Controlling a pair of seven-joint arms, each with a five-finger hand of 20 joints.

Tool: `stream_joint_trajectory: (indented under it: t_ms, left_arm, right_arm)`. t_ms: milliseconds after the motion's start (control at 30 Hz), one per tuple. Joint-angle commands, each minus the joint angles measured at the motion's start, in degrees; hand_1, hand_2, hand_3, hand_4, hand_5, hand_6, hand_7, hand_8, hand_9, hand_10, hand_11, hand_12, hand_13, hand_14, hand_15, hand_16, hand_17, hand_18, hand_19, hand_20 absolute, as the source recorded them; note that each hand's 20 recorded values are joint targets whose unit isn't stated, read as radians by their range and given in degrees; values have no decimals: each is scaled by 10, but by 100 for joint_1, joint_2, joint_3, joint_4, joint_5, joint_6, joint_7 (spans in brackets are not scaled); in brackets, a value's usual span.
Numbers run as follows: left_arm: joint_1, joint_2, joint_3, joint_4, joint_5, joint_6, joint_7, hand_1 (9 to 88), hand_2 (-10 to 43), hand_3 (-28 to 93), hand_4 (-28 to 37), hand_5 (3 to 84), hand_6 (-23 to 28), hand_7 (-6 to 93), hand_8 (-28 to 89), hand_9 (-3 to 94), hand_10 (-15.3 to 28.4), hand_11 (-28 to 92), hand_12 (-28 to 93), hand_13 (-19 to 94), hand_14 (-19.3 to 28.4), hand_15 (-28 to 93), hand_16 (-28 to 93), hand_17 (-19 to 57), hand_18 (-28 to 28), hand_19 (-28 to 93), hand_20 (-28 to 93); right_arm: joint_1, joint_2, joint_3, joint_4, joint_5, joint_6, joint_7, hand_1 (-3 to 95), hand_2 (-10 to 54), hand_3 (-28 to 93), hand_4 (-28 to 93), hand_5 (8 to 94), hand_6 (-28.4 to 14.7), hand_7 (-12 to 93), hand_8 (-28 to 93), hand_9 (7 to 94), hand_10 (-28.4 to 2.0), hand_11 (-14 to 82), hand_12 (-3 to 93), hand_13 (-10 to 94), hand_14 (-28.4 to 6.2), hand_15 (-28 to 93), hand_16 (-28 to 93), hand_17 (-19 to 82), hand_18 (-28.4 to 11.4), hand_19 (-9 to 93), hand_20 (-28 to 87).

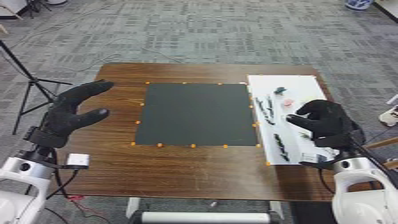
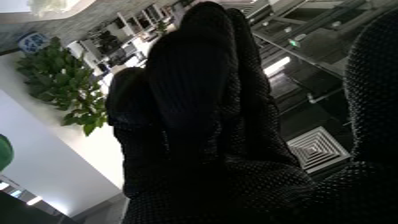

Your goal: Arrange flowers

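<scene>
Pink flower (image 1: 287, 103) on white sheet (image 1: 305, 85), just left and far of the right hand (image 1: 325, 119), the closer hand; its fingers look curled, empty. Dark stems (image 1: 281, 145) run near-far. Left hand (image 1: 64, 114) open, across worktop (image 1: 191, 172).

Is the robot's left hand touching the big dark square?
Apart. The head view shows brown table between the left hand and the dark square.

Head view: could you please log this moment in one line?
Arrange flowers | right black-gloved hand nearly closed over white rectangular board | left black-gloved hand open, empty
</scene>
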Motion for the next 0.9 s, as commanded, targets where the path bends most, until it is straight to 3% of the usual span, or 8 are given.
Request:
stream_joint_trajectory:
  t_ms: [33,167,300,467,700,900]
  left_arm:
    - [186,6,65,8,-165,341,-47,359,-95,553,-262,382,10,165,-73,307,92,105,165,228,131,44,73,-33,109,-3,158]
    - [240,-2,51,83,-160,580,-92,360,-95,552,-261,388,12,171,-75,319,98,121,160,238,129,50,74,-27,108,-1,160]
    - [323,-38,13,87,-201,480,-172,356,-95,559,-258,393,13,178,-78,324,98,135,159,241,130,63,75,-26,108,6,164]
    - [284,-16,-1,81,-239,505,-174,355,-95,562,-257,395,15,181,-79,324,98,140,156,241,131,67,72,-25,109,8,163]
    - [451,-55,-112,-23,-252,487,-199,354,-95,564,-255,397,15,183,-80,325,98,143,155,241,132,74,70,-25,110,9,163]
    - [472,-81,-115,-63,-256,492,-192,353,-95,567,-254,398,15,183,-80,325,98,142,154,241,132,76,69,-26,110,10,164]
  right_arm:
    - [-6,-4,-68,68,-441,-39,195,288,-95,602,-186,599,-54,401,-72,743,-142,451,364,887,-37,538,330,589,-148,929,430]
    - [299,26,-348,165,-573,-211,529,287,-95,595,-188,595,-52,433,-78,745,-140,472,384,897,-33,548,339,606,-145,932,455]
    - [315,51,-378,143,-848,-635,674,276,-95,578,-198,561,-63,483,-75,738,-141,500,414,896,-30,580,353,616,-149,932,514]
    - [359,142,-398,140,-1461,-1303,823,269,-95,560,-200,530,-74,555,-69,739,-139,531,440,903,-20,611,366,634,-151,932,575]
    - [482,349,-688,263,-2040,-2172,987,263,-95,557,-202,528,-80,572,-68,753,-134,536,446,914,-14,618,374,649,-147,932,598]
    - [766,509,-1092,568,-2257,-2519,1147,270,-95,552,-199,536,-81,573,-67,773,-128,532,446,927,-11,616,374,665,-139,932,600]
